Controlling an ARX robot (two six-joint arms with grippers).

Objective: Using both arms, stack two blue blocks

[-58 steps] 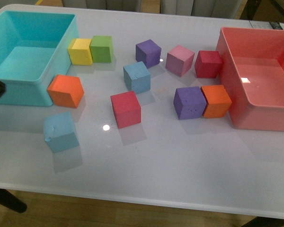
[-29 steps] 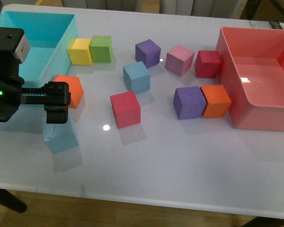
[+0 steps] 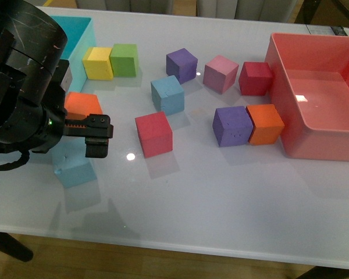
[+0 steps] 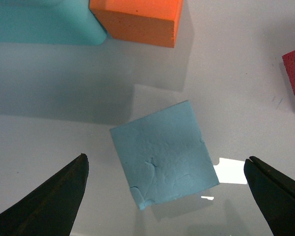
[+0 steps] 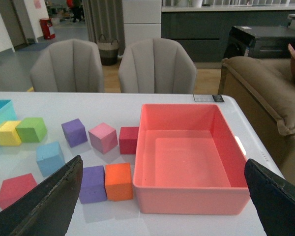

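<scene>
One blue block (image 3: 167, 94) sits mid-table and also shows in the right wrist view (image 5: 50, 157). The other blue block (image 3: 75, 170) lies near the front left, partly hidden under my left arm. My left gripper (image 3: 81, 148) hangs open just above it. In the left wrist view that block (image 4: 162, 155) lies on the table between the two spread fingertips, turned at a slant, with neither touching it. My right gripper (image 5: 162, 161) is open and empty, held high and well back from the table. It does not show in the front view.
A turquoise bin (image 3: 81, 40) stands at the far left and a red bin (image 3: 314, 152) at the right. An orange cube (image 3: 81, 104) and a red cube (image 3: 154, 133) lie close to the left gripper. A purple cube (image 3: 232, 125), an orange cube (image 3: 265, 123) and several others are scattered around.
My left arm has come in from the left edge and moved right, over the front-left blue block. It now hides much of the turquoise bin. The cubes have not moved.
</scene>
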